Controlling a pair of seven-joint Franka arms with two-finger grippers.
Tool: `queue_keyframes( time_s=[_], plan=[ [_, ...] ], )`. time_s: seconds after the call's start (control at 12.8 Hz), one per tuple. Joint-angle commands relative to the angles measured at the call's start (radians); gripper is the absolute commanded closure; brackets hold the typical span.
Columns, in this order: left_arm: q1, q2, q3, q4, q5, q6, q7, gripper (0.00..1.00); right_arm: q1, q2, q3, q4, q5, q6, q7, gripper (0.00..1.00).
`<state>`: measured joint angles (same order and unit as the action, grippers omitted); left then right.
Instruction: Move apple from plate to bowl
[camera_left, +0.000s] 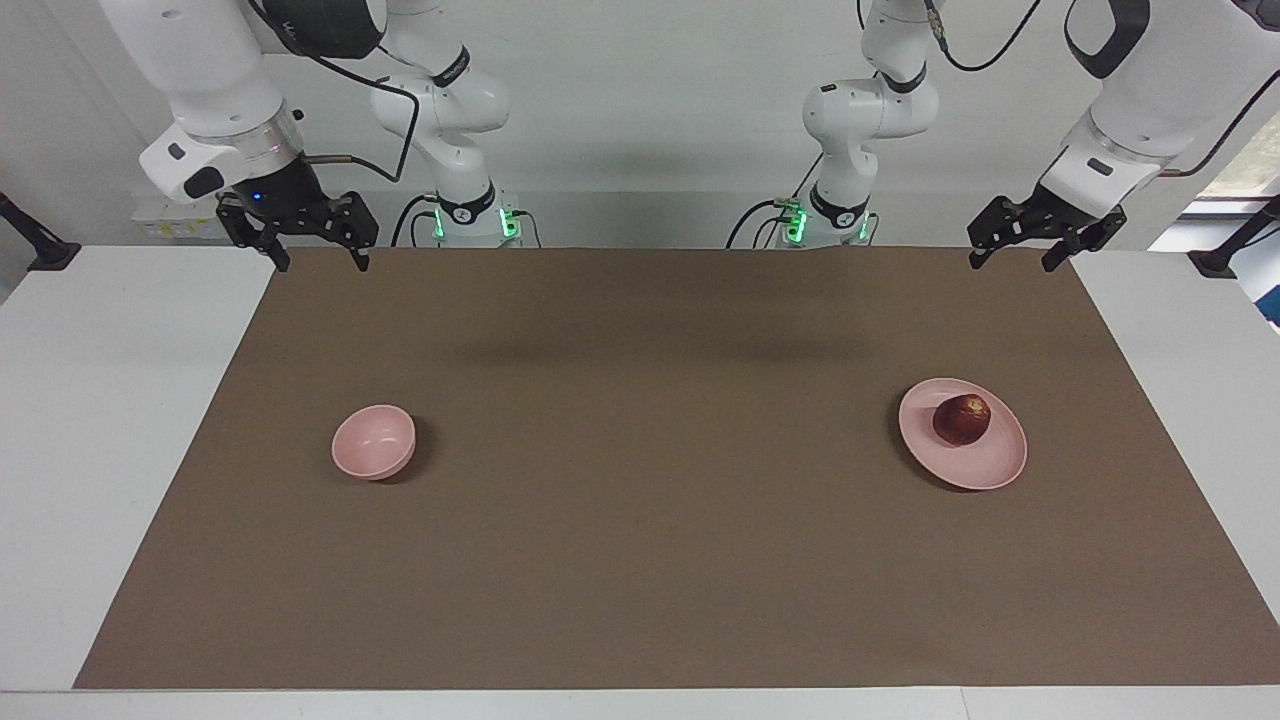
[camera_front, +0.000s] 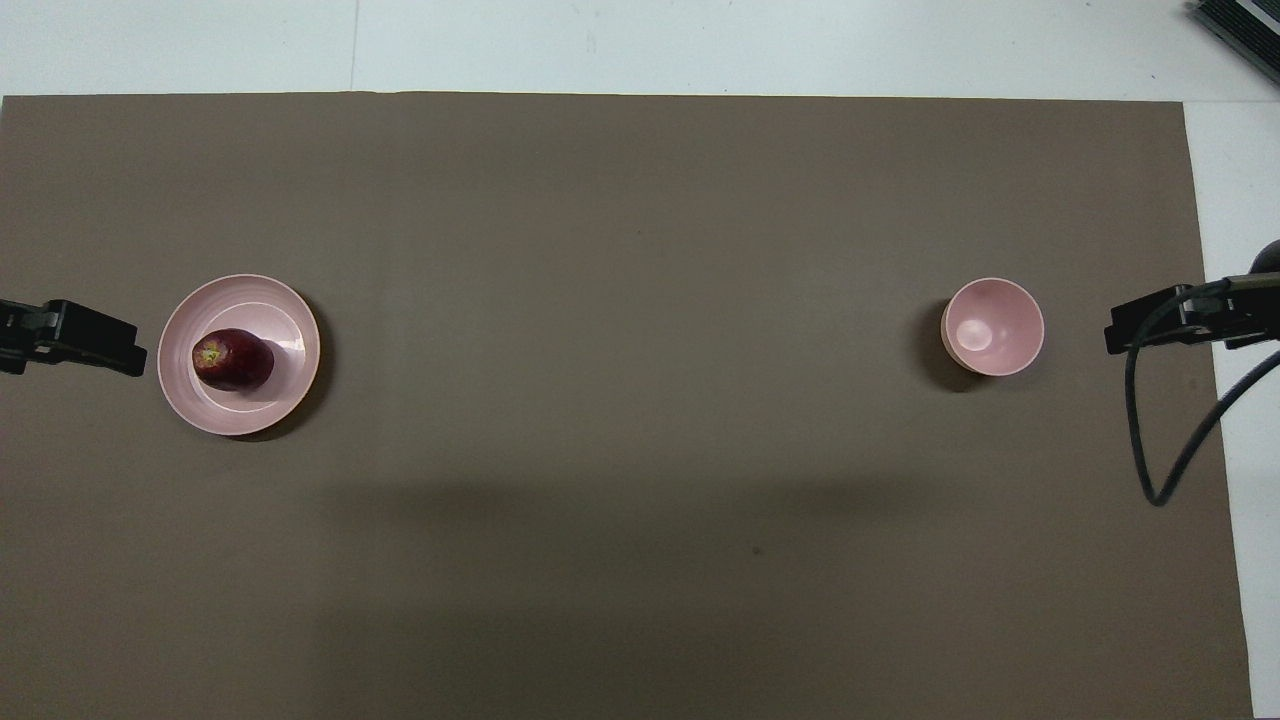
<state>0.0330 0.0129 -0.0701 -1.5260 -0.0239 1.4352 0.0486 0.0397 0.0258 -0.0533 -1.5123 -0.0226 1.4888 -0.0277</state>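
The dark red apple (camera_left: 962, 419) lies on the flat pink plate (camera_left: 985, 462) toward the left arm's end of the table; both also show in the overhead view, the apple (camera_front: 233, 360) on the plate (camera_front: 285, 325). The deep pink bowl (camera_left: 373, 441) stands empty toward the right arm's end, and shows from above too (camera_front: 993, 326). My left gripper (camera_left: 1012, 265) hangs open and empty over the mat's side edge at the left arm's end, apart from the plate. My right gripper (camera_left: 322, 264) hangs open and empty over the mat's opposite side edge, apart from the bowl.
A brown mat (camera_left: 640, 560) covers most of the white table (camera_left: 110, 420). A black cable (camera_front: 1150, 440) loops down from the right arm beside the mat's edge. The two arm bases stand at the table's robot end.
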Motion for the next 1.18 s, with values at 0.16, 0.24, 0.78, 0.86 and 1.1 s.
queue_keyframes(
  time_s=[0.16,0.24,0.78,0.86,1.1],
  plan=[
    [-0.005,-0.040,0.006,-0.049,0.001,-0.002,0.000,0.00,0.003,-0.012,-0.010,-0.005,0.021,-0.005,-0.017,0.00],
    [-0.004,-0.051,0.006,-0.069,0.001,0.001,0.002,0.00,0.003,-0.012,-0.010,-0.005,0.021,-0.005,-0.017,0.00],
    [0.013,-0.068,0.007,-0.206,0.002,0.171,0.016,0.00,0.003,-0.012,-0.010,-0.005,0.021,-0.005,-0.017,0.00],
    [0.016,-0.068,0.007,-0.239,0.002,0.221,0.017,0.00,0.003,-0.012,-0.010,-0.005,0.021,-0.005,-0.017,0.00],
    [0.028,-0.059,0.010,-0.293,0.004,0.310,0.017,0.00,0.003,-0.012,-0.010,-0.005,0.021,-0.005,-0.017,0.00]
  ],
)
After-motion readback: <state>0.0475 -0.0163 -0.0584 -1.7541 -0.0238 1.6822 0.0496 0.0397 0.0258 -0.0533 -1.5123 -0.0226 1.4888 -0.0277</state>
